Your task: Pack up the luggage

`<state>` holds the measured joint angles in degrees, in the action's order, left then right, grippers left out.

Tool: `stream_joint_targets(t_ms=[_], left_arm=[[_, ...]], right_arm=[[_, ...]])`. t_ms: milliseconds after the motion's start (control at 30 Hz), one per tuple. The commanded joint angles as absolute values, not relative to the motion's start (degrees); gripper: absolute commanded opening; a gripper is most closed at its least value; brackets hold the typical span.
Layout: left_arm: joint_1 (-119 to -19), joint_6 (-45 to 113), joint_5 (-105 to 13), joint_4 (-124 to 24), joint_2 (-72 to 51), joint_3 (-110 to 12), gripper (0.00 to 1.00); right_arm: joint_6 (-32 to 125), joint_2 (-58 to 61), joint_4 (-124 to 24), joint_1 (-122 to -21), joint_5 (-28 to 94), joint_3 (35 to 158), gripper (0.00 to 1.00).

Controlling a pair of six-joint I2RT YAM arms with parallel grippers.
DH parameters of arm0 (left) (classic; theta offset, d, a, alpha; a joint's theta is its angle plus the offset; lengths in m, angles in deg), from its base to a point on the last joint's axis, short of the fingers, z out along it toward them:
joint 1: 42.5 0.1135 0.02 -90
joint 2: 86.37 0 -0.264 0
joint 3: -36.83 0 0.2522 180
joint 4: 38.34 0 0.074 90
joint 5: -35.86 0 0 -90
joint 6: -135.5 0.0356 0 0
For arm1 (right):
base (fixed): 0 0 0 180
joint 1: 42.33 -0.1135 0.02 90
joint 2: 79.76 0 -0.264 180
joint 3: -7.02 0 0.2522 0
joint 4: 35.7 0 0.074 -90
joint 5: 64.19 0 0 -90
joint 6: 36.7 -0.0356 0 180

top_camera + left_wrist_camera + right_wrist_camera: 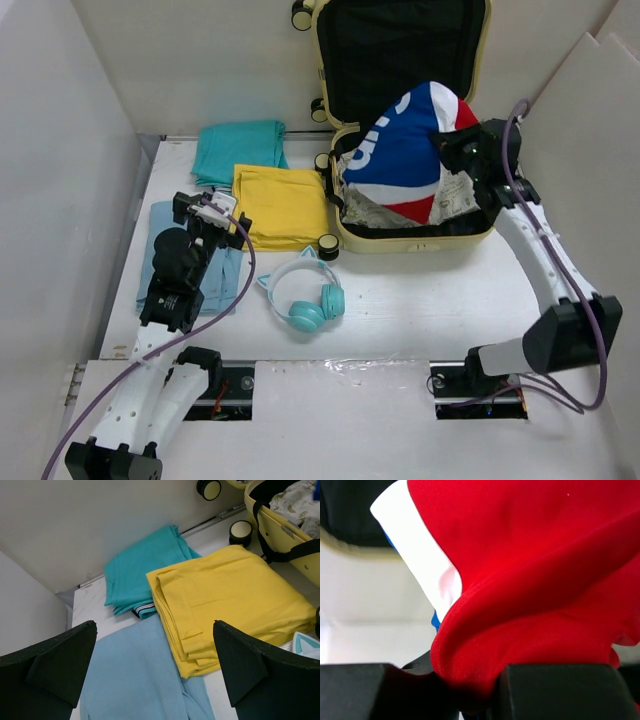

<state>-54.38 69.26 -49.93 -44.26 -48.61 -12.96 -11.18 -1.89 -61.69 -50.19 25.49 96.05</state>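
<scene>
White walls [60,150] boxed in a white bench [420,300] where two arms worked over a spread of clothes. At far left, the left gripper [212,212] hung with its jaws wide apart and nothing between them, seen from its own camera [154,630] poised over a light-blue garment [135,680] that lay flat directly beneath it. Ahead of that gripper, a folded teal garment [145,565] rested against the back wall, a dark striped edge showing at its near side. Ahead and to the gripper's right sat a folded yellow garment [230,595], its near corner overlapping the light-blue one. Nearer the arm bases than the gripper and off to its right, headphones [307,316] with a white band and teal ear cups lay on the bench.

Further right of the left gripper, the luggage [415,240] stood open at the back of the bench, its black-lined lid [400,50] leaning upright against the wall and its pale-yellow shell just beside the yellow garment. A patterned cloth [375,212] lay inside the shell. Over the shell's right side, the right gripper [462,150] was clamped on a red, white and blue garment [405,160], which draped from the gripper leftward into the luggage; the wrist view showed red fabric [545,580] bunched between the fingers [555,690].
</scene>
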Motion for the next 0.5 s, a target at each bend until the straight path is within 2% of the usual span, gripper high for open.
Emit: stream_joint_targets(t_ms=[0,133,267,467], left_arm=[[-54.19,68.61,-50.45,-44.80,-48.84,-14.81,1.00],[-53.49,68.61,-50.97,-44.80,-48.84,-14.81,1.00],[-52.26,68.08,-50.97,-44.80,-48.84,-14.81,1.00],[-51.73,68.08,-51.50,-44.80,-48.32,-14.81,1.00]], right_arm=[[-23.39,0.91,-39.81,-52.00,16.08,100.32,0.00],[-29.83,4.08,-30.05,-55.77,2.82,95.85,0.00],[-34.74,8.39,-27.49,-59.20,-10.20,94.35,0.00],[-48.70,14.72,-25.64,-63.16,-13.82,90.66,0.00]])
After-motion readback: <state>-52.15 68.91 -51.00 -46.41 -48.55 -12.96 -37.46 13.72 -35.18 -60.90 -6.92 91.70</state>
